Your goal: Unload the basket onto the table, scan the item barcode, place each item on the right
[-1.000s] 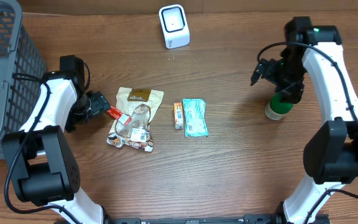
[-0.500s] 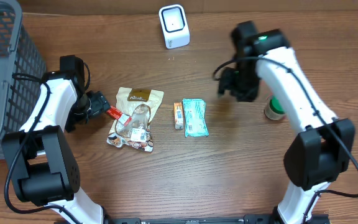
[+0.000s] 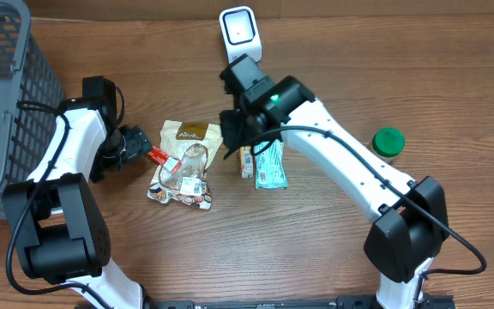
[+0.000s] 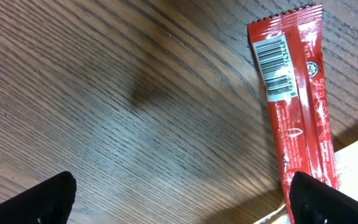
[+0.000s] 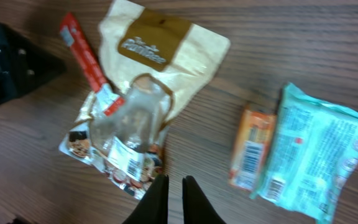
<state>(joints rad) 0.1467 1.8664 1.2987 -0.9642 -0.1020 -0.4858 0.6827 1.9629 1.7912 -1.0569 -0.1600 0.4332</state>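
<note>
Now, left claw (image 4: 182, 199): spread wide, nothing gripped; held low over the counter (image 4: 104, 93), just beside the red bar (image 4: 294, 106).
Red bar: laid flat, barcode turned up, 1 end touching the clear snack pack (image 3: 181, 182).
Right claw (image 5: 171, 199): fingers drawn nearly together, nothing held between them; hung above the counter between the beige pouch (image 5: 160, 56) and the orange box (image 5: 250, 149).
Orange box: barcode shown on its upper face; teal packet (image 5: 319, 152) lying against its side.
Scanner (image 3: 239, 34): stood upright at the far edge, apart from the packets.
Green-topped item (image 3: 388, 142): set alone at the right.
Basket (image 3: 7, 94): placed at the left edge.
</note>
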